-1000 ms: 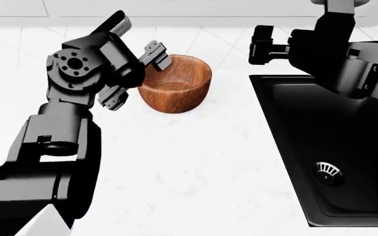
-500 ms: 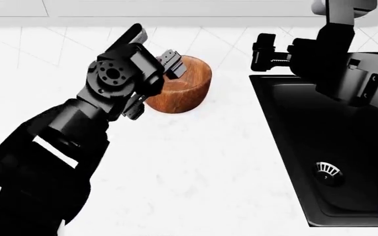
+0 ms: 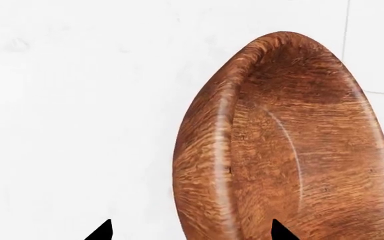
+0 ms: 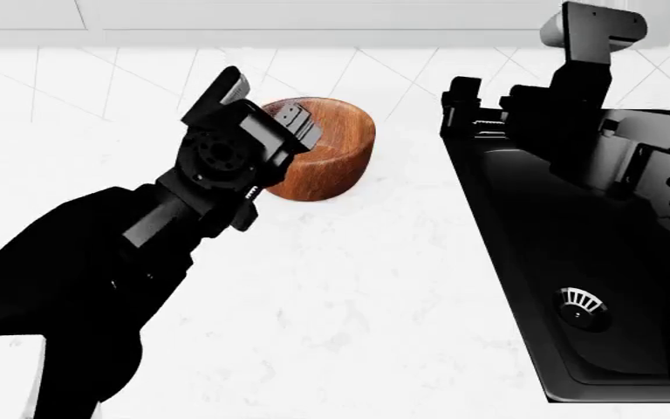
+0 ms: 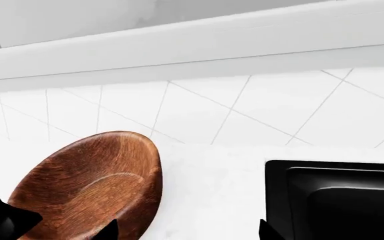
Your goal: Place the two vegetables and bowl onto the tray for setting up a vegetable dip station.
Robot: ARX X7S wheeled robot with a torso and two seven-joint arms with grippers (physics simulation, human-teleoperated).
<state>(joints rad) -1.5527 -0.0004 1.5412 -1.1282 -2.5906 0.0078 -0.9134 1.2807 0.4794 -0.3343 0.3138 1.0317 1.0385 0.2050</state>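
The stiff, thick-walled wooden bowl (image 4: 325, 148) near the counter's (image 4: 347, 305) back edge looks best pinched at its rim, which the left gripper's (image 3: 188, 231) spread fingers straddle; the right gripper's (image 5: 188, 231) fingers also stand apart.

The bowl (image 4: 332, 153) is showing reddish-brown wood, streaked with darker grain lines and a pale glossy arc running across its inside (image 3: 292, 150). The tabletop (image 4: 347, 297) is appearing white with a faint grey mottling, and the tiled wall (image 5: 245, 107) behind is reading white with thin grey joint lines. The sink (image 4: 568, 262) is gleaming glossy black, its drain (image 4: 581, 303) showing silvery metal. Both arms are rendering matte black; the left gripper (image 4: 275, 157) is carrying small grey details, and the fingers (image 3: 102, 231) are showing as black points.
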